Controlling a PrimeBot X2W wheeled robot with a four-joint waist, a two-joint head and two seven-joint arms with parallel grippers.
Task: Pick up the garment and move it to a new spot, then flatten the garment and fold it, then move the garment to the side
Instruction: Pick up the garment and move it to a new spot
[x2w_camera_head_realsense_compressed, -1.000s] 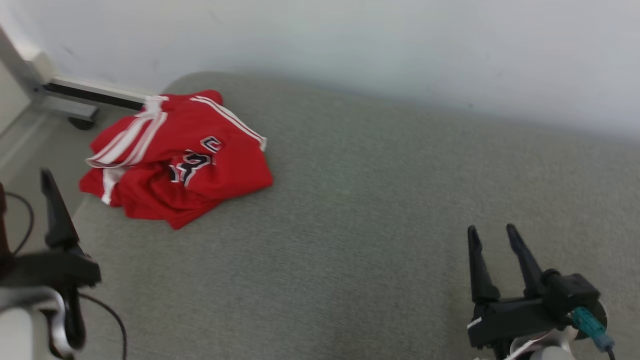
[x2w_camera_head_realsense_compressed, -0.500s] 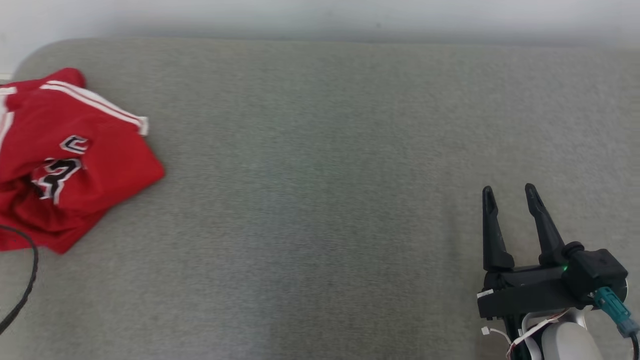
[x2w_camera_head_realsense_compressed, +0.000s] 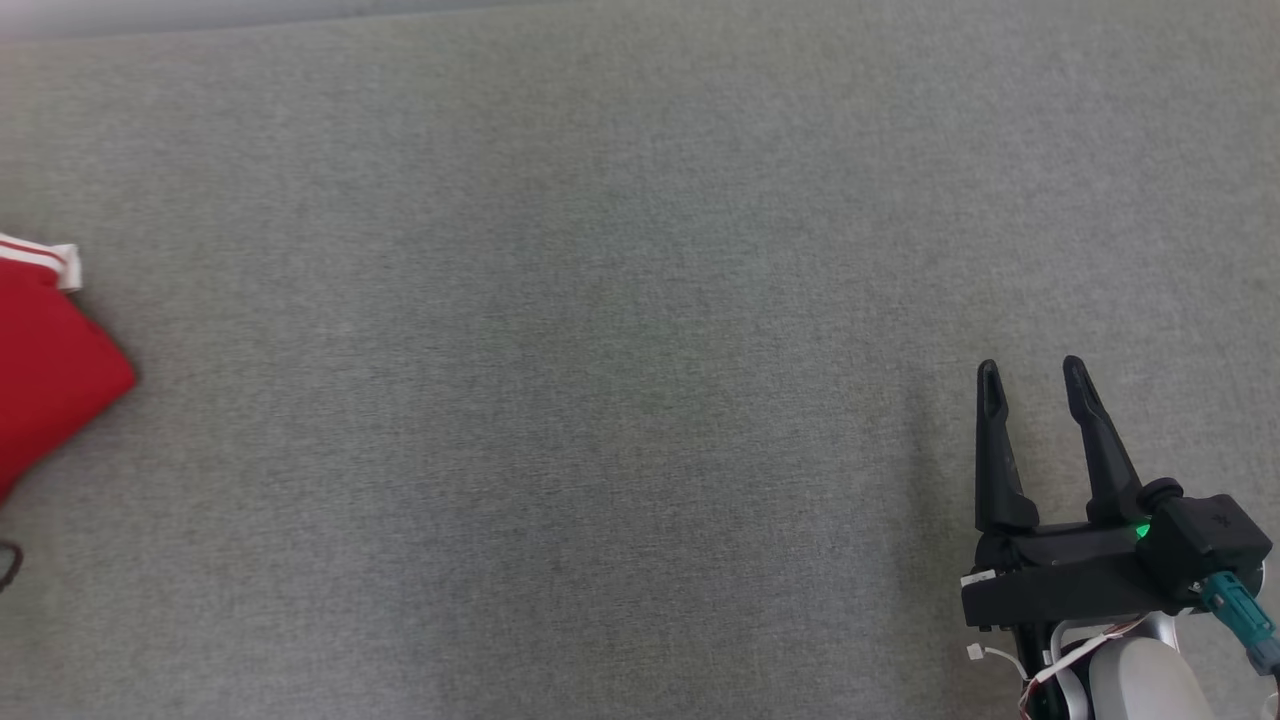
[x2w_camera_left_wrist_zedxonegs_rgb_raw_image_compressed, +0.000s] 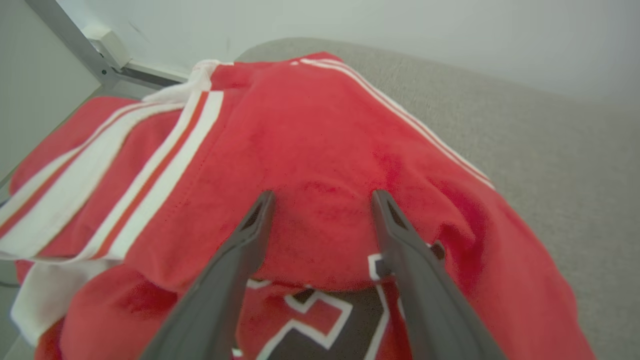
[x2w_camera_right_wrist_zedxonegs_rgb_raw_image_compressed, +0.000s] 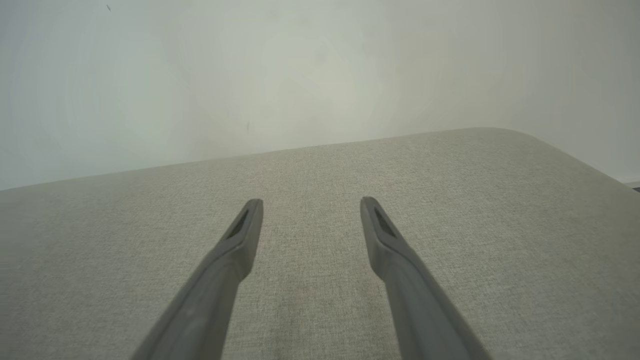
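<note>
The garment (x2w_camera_left_wrist_zedxonegs_rgb_raw_image_compressed: 320, 150), a bright red jersey with white stripes and black white-outlined lettering, lies crumpled on the grey padded surface. Just a red corner of the garment (x2w_camera_head_realsense_compressed: 50, 370) shows at the left edge of the head view. My left gripper (x2w_camera_left_wrist_zedxonegs_rgb_raw_image_compressed: 322, 197) is open, its two fingers pointing at the heap, close above a raised red fold; whether they touch it I cannot tell. Far to the right, my right gripper (x2w_camera_head_realsense_compressed: 1032, 372) is open over bare grey fabric, also seen as the right gripper (x2w_camera_right_wrist_zedxonegs_rgb_raw_image_compressed: 311, 205) with nothing between its fingers.
The grey padded surface (x2w_camera_head_realsense_compressed: 600, 400) stretches wide between the garment and the right gripper. A pale wall (x2w_camera_right_wrist_zedxonegs_rgb_raw_image_compressed: 250, 75) runs behind it. A metal frame (x2w_camera_left_wrist_zedxonegs_rgb_raw_image_compressed: 100, 70) stands beyond the garment's far left side. The surface's rounded far corner (x2w_camera_right_wrist_zedxonegs_rgb_raw_image_compressed: 525, 135) lies to the right.
The head camera has swung right and down, so the garment has slid to the picture's left edge and the left gripper has left the picture. The right gripper stays open.
</note>
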